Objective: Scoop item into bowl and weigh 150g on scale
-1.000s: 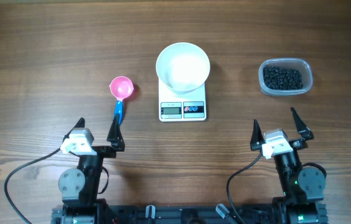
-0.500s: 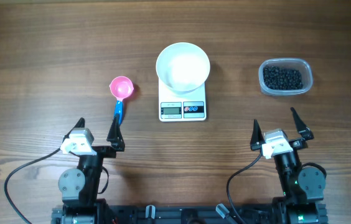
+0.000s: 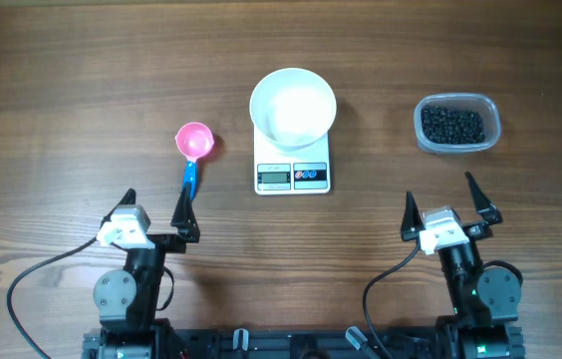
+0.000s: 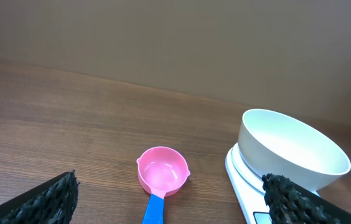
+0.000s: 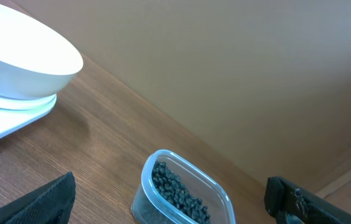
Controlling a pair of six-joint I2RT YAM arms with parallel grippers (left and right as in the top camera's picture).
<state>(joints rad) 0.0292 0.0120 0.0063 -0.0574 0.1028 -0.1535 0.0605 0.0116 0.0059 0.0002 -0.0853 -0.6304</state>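
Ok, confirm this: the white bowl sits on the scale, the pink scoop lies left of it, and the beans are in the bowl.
Not the beans: the overhead view shows the bowl empty and the beans in the clear tub at right. The rest holds.

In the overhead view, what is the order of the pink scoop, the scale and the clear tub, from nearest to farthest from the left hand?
1. Pink scoop, just ahead of the left hand.
2. Scale, at the table's middle.
3. Clear tub, on the far right.

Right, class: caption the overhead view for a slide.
Empty white bowl on scale, pink scoop left, tub of beans right.
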